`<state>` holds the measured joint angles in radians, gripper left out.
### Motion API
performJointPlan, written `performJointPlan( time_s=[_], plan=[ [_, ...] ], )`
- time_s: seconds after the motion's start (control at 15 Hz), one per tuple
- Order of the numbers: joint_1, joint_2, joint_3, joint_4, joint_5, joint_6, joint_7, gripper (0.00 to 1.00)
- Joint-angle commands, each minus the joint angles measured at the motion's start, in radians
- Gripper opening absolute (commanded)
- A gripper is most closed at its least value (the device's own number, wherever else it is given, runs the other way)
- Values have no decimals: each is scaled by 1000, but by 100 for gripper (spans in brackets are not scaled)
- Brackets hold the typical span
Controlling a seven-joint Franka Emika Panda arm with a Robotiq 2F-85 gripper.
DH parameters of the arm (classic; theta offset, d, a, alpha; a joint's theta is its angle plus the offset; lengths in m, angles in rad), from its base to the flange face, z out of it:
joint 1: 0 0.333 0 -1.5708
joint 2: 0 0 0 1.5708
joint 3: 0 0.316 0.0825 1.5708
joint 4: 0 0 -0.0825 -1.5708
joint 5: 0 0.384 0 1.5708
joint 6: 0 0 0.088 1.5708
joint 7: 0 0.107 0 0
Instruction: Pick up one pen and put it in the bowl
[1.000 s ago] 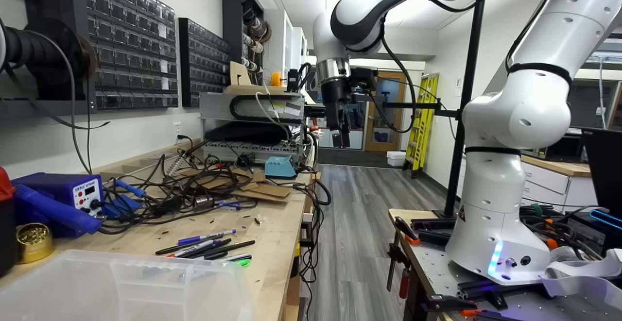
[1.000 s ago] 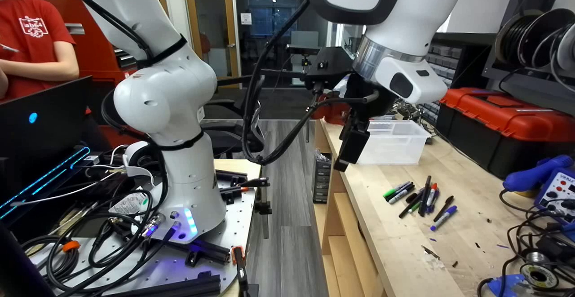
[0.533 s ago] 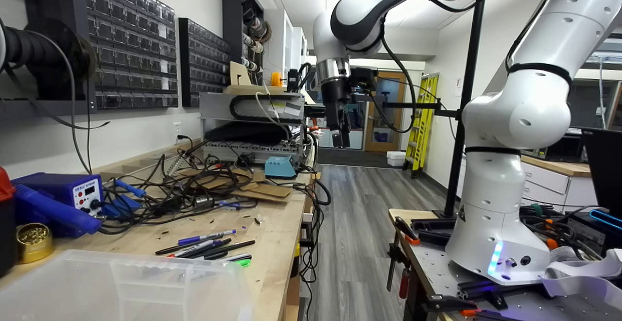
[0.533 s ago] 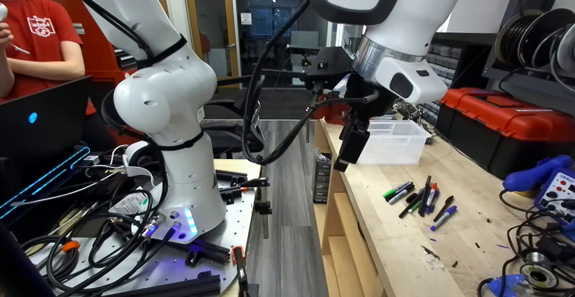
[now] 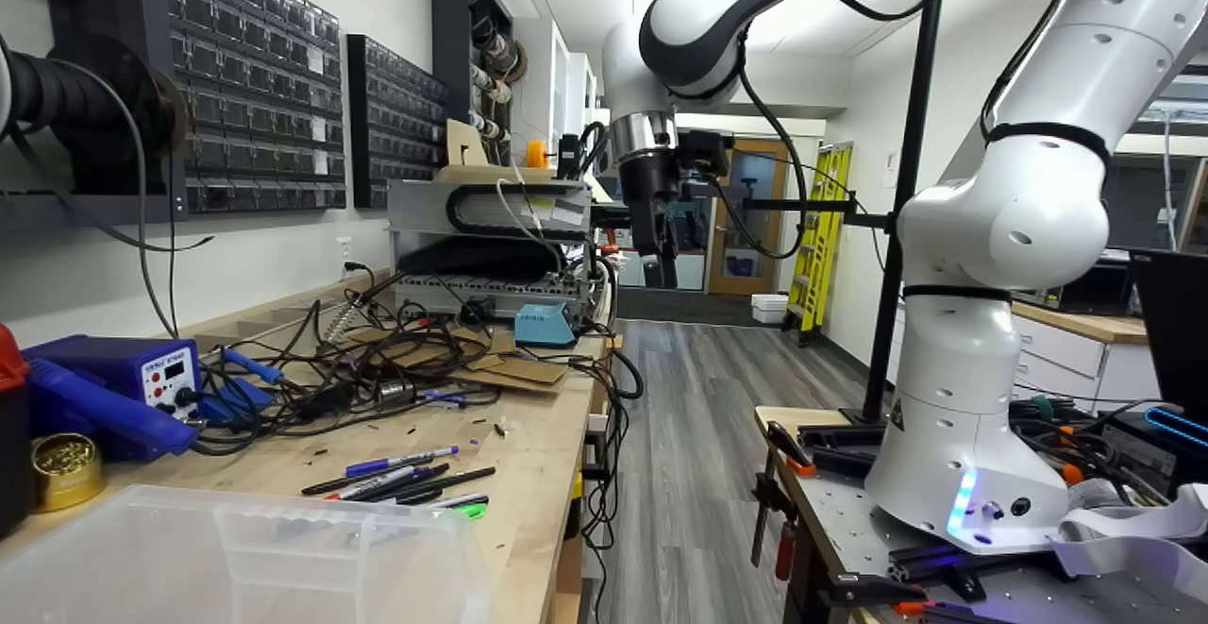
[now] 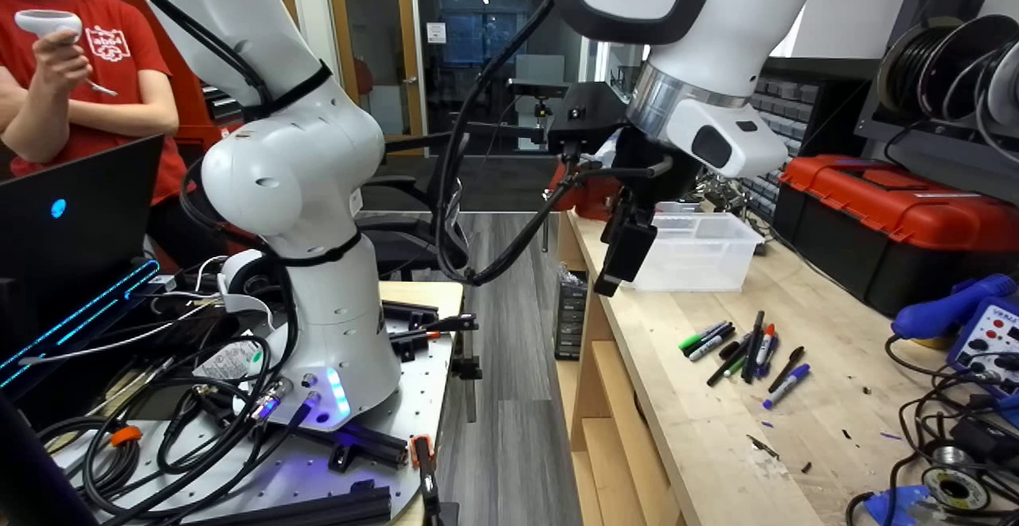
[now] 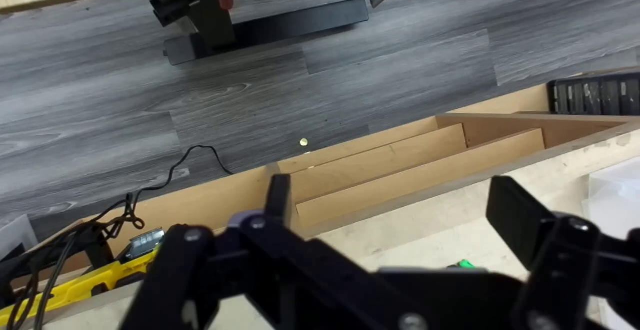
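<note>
The bowl, a large frosted clear plastic tub, stands on the wooden bench in both exterior views [image 5: 293, 553] [image 6: 696, 263]; its edge also shows in the wrist view [image 7: 617, 190]. Several loose pens lie in a pile beside it, among them a blue pen [image 6: 786, 387], a red-tipped marker [image 6: 765, 344] and a green-tipped marker [image 6: 704, 337]. The pile also shows in an exterior view [image 5: 406, 482]. In the wrist view only a green pen end [image 7: 465, 264] shows; the gripper body hides the others. My gripper [image 7: 392, 205] is open and empty, high above the bench's edge, apart from the pens.
A red and black toolbox [image 6: 907, 224] stands behind the bowl. A blue soldering station [image 5: 123, 393] and tangled cables [image 5: 377, 360] lie further along the bench. Open shelves [image 7: 380, 165] sit under the bench edge. A person in red [image 6: 87, 72] stands behind the laptop.
My gripper has shifted and tilted slightly, its height unchanged. The person has leaned into view with a white hand controller raised. The pens and the bowl have not moved.
</note>
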<state>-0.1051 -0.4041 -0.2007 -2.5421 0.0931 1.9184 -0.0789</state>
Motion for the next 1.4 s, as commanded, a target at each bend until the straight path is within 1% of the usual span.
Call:
performJointPlan(
  time_s=[0.0,0.2,0.33,0.47,0.53,0.73,0.8,1.0,1.2,1.33],
  plan=[
    [29,23,57,16,48,39,10,100],
    [61,69,106,34,70,121,0,100],
    [89,131,128,45,73,240,-41,100],
    [114,221,135,79,78,343,-92,100],
    [124,288,134,110,81,401,-130,100],
    [135,431,137,195,118,509,-265,100],
    [129,479,145,231,136,530,-315,100],
    [96,588,179,331,177,541,-459,100],
    [57,651,225,401,196,534,-589,100],
    [38,664,256,416,203,532,-662,100]
  ],
)
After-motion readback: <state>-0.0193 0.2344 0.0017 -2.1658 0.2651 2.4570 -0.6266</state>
